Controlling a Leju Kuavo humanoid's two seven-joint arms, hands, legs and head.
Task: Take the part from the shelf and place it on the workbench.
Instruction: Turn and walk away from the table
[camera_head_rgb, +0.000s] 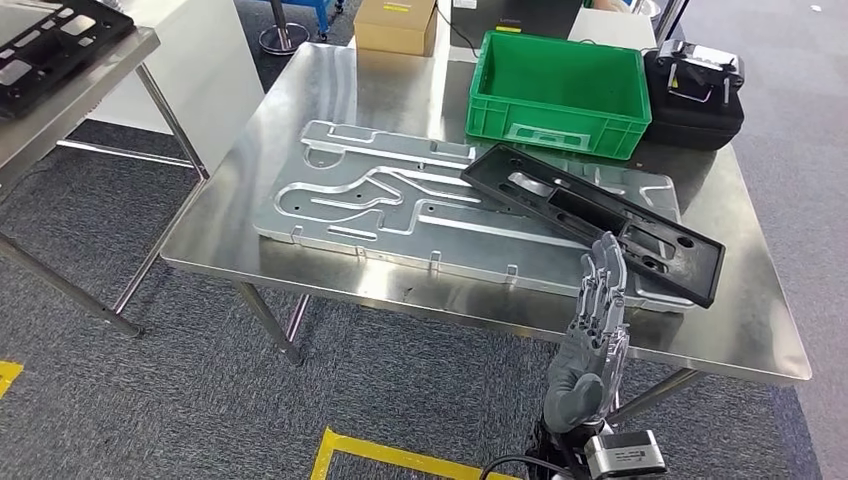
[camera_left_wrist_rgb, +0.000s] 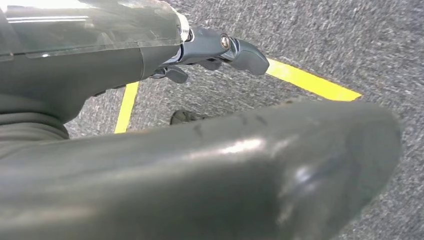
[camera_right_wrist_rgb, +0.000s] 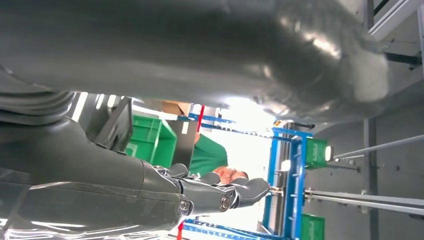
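Observation:
The black slotted part (camera_head_rgb: 600, 215) lies flat and skewed across the right end of the grooved aluminium plate (camera_head_rgb: 380, 200) on the steel workbench (camera_head_rgb: 720, 335). My right hand (camera_head_rgb: 596, 315) stands just in front of the part's near end, at the bench's front edge. Its fingers are straight and point up, and it holds nothing. In the right wrist view the right hand (camera_right_wrist_rgb: 200, 192) is likewise empty, its fingers stretched out. My left hand (camera_left_wrist_rgb: 210, 165) hangs over the grey carpet with nothing in it, its fingers (camera_left_wrist_rgb: 225, 50) extended.
A green bin (camera_head_rgb: 560, 90) and a black case (camera_head_rgb: 695, 95) stand at the bench's back right, with a cardboard box (camera_head_rgb: 395, 25) behind them. The shelf at far left carries another black part (camera_head_rgb: 50, 40). Yellow tape (camera_head_rgb: 400, 458) marks the floor. A person in green (camera_right_wrist_rgb: 207, 155) is beyond the bench.

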